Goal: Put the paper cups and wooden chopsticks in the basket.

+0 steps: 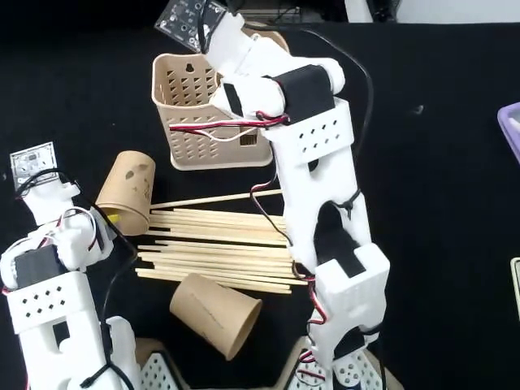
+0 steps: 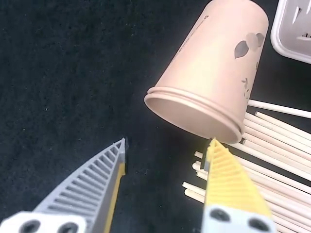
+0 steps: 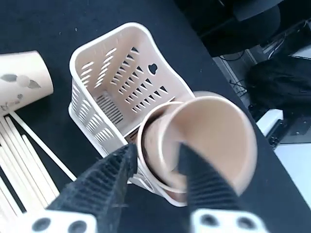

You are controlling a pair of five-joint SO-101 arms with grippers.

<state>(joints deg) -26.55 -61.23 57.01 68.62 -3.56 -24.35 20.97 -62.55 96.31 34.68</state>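
Note:
A beige basket (image 1: 195,122) (image 3: 112,73) stands at the back of the black table. My right gripper (image 1: 252,36) (image 3: 156,148) is opening on a paper cup (image 3: 214,126) (image 1: 272,36), releasing it over the basket's far corner. A second paper cup (image 1: 126,191) (image 2: 214,73) (image 3: 24,82) lies on its side, mouth toward my left gripper (image 1: 106,218) (image 2: 167,141), which is open just short of its rim. Wooden chopsticks (image 1: 219,252) (image 2: 272,150) (image 3: 19,160) lie in a loose pile mid-table. A third cup (image 1: 215,313) lies on its side near the front.
A purple container's edge (image 1: 510,126) shows at the table's right side. The right arm's body stretches over the right ends of the chopsticks. A corner of the basket (image 2: 296,29) lies beyond the fallen cup in the left wrist view.

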